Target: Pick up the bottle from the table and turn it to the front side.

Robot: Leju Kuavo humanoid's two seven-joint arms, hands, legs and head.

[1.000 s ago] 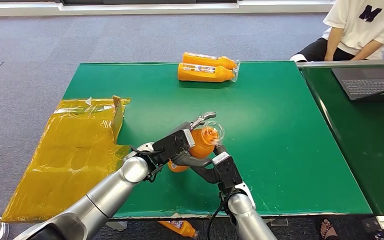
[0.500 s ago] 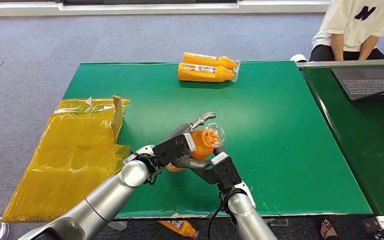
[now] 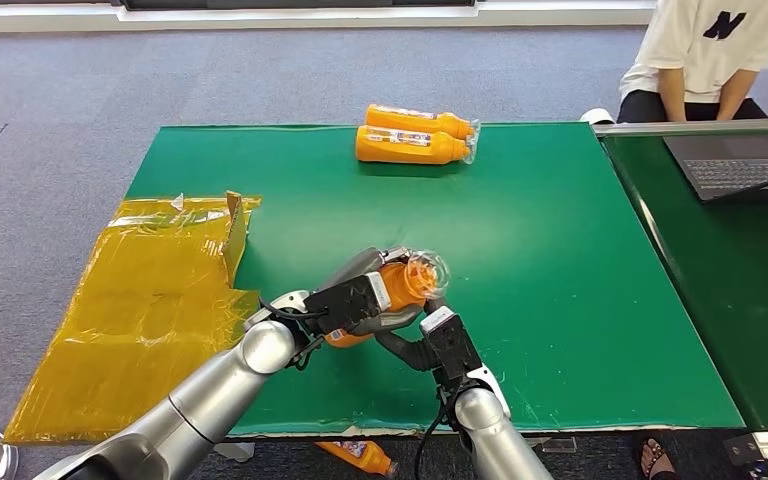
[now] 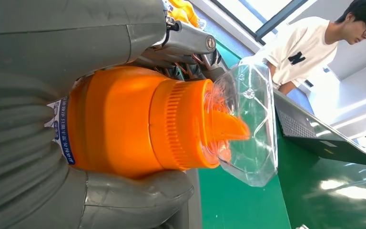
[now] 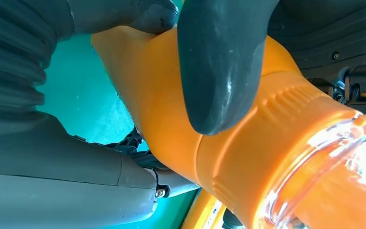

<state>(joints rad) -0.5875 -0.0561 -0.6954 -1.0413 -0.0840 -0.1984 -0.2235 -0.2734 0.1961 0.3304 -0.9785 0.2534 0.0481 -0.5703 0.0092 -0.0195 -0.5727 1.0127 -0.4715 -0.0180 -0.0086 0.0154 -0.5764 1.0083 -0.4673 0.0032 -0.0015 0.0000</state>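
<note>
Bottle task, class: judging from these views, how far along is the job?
Done: the bottle is gripped by the left hand, apparently lifted off the table. In hand: the right hand touches it too. Left: whether its label faces front cannot be told.

Right hand [image 5: 124, 57] grips the orange bottle [image 5: 181, 129], a dark finger [image 5: 219, 67] pressed across its shoulder just behind the ribbed cap [image 5: 267, 152] and clear cover [image 5: 329, 162], above the green table [image 5: 81, 109].

Green tabletop [image 3: 560, 260], with two orange bottles [image 3: 412, 135] lying side by side near its far edge and crumpled yellow plastic wrap [image 3: 150, 300] draped over its left side.
</note>
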